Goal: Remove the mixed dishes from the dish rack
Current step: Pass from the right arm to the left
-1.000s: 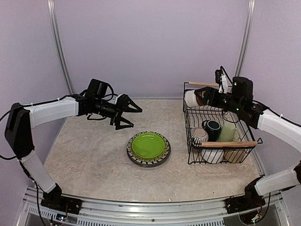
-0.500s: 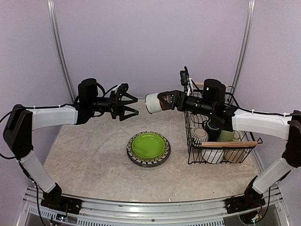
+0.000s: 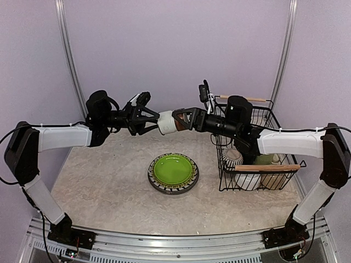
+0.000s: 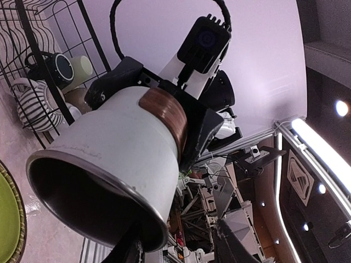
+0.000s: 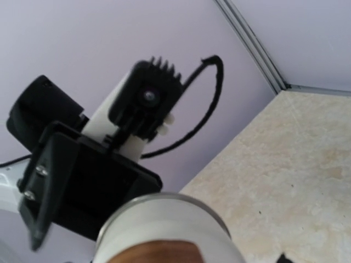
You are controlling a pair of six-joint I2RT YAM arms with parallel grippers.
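Observation:
A brown-and-white mug (image 3: 167, 123) hangs on its side in mid-air above the table's back middle. My right gripper (image 3: 185, 119) is shut on its brown base end. My left gripper (image 3: 149, 118) meets its open mouth. In the left wrist view the mug (image 4: 120, 148) is large, left of centre. My left gripper (image 4: 178, 244) straddles the rim wall, one finger at the dark inside, the other still apart from the outer wall. The right wrist view shows my left gripper, with the mug (image 5: 164, 230) at the bottom edge. The dish rack (image 3: 267, 167) stands at the right with a striped cup (image 3: 232, 158), a dark teal mug (image 3: 248, 149) and a pale green mug (image 3: 266, 159).
A lime-green plate (image 3: 173, 170) lies on a stack of patterned plates at the table's centre, below the two grippers. My right arm reaches over the rack's left wall. White bowls (image 3: 247, 181) sit at the rack's near end.
My right arm has lifted the mug out of the rack and carried it left to the middle. My left gripper has swung in to meet it, and its jaws have narrowed about the rim.

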